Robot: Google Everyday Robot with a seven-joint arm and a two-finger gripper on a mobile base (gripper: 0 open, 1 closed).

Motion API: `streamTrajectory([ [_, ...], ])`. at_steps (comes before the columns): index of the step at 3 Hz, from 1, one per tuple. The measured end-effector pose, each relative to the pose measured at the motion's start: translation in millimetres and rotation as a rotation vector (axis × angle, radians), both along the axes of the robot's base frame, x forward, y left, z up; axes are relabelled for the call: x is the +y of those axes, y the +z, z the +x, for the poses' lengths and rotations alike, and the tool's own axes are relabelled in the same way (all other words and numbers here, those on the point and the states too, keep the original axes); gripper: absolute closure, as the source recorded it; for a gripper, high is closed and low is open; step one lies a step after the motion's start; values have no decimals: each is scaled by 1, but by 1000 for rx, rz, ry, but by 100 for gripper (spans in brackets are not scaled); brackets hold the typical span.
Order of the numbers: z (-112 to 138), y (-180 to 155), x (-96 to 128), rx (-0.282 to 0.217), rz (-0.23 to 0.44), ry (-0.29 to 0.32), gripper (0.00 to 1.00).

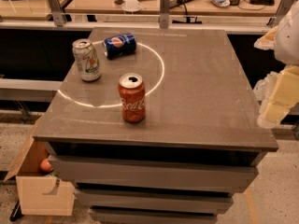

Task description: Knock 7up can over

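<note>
My gripper hangs off the side edge of the grey-brown table, just outside its top and touching nothing; whether it is open or closed I cannot tell from here. Going outward from it across the table, the first thing I meet is the red Coca-Cola can, upright near the front edge. Farther on is the blue Pepsi can, lying on its side. Farthest from the gripper, just past the Pepsi can, stands the 7up can, fully upright, well apart from the gripper with most of the tabletop between them. As I judge it, nothing of the task is done yet: the whole reach across and the push are left.
</note>
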State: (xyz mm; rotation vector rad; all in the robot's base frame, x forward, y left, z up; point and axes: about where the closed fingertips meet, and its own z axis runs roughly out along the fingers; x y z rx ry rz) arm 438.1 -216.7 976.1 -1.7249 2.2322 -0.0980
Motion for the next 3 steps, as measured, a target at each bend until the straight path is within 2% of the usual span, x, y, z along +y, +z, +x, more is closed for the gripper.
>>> streamTrajectory([
  [1, 0, 0, 0, 0, 0, 0, 0],
  [2, 10, 0, 5, -18, 75, 14, 0],
  [3, 71, -12, 40, -63, 370, 95, 0],
])
